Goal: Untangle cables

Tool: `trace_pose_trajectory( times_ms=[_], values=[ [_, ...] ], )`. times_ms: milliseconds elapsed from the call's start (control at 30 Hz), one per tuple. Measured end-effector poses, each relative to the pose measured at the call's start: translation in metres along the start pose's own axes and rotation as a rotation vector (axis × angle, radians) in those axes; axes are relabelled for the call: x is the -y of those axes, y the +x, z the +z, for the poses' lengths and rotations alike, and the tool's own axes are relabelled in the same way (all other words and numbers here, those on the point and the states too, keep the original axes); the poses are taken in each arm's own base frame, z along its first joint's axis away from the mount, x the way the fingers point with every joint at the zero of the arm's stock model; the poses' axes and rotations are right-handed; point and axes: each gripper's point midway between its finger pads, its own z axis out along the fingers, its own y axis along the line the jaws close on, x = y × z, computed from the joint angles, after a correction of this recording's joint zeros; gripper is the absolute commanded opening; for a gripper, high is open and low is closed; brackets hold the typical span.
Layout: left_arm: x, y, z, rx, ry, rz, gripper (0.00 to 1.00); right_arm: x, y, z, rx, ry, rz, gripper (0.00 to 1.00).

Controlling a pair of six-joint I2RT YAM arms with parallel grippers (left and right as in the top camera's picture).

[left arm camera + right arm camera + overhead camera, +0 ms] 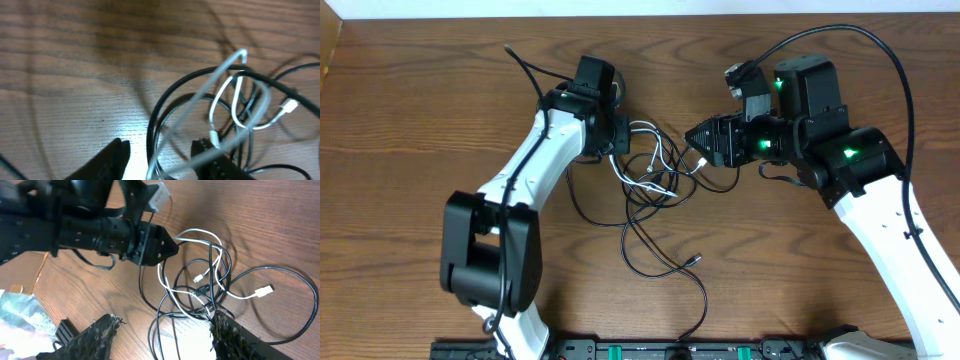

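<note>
The cables lie in one tangle (655,172) at the table's middle: a white cable (192,235) with a small white plug (263,291) looped through several black cables (285,270). One black cable trails toward the front and ends in a plug (693,258). My left gripper (620,135) is open at the tangle's left edge. In the left wrist view its fingers (160,160) straddle a black cable (165,100) and the white cable (235,90). My right gripper (692,140) is open at the tangle's right. In its wrist view its fingers (165,335) straddle black strands.
A thin black cord (523,68) runs to the back left behind the left arm. A black rail (670,350) lines the table's front edge. Crinkled plastic (15,311) shows off the table at the right wrist view's lower left.
</note>
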Motion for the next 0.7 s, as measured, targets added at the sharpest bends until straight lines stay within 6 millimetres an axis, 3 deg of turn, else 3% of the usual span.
trace_pose_trajectory(
  times_ms=[200,400,567,700],
  values=[
    [-0.005,0.005,0.014,-0.031,-0.007,-0.007,0.31,0.000,0.000,0.000,-0.001,0.000,0.000,0.59],
    [-0.005,0.004,0.014,-0.029,0.002,-0.011,0.09,0.000,0.000,0.000,0.000,0.000,0.000,0.59],
    [-0.002,0.004,0.011,-0.029,0.020,-0.009,0.08,0.000,0.000,0.000,0.000,0.000,0.000,0.59],
    [0.004,-0.002,-0.007,0.014,0.040,-0.006,0.07,0.000,0.000,0.000,-0.001,0.000,0.000,0.59]
  ],
)
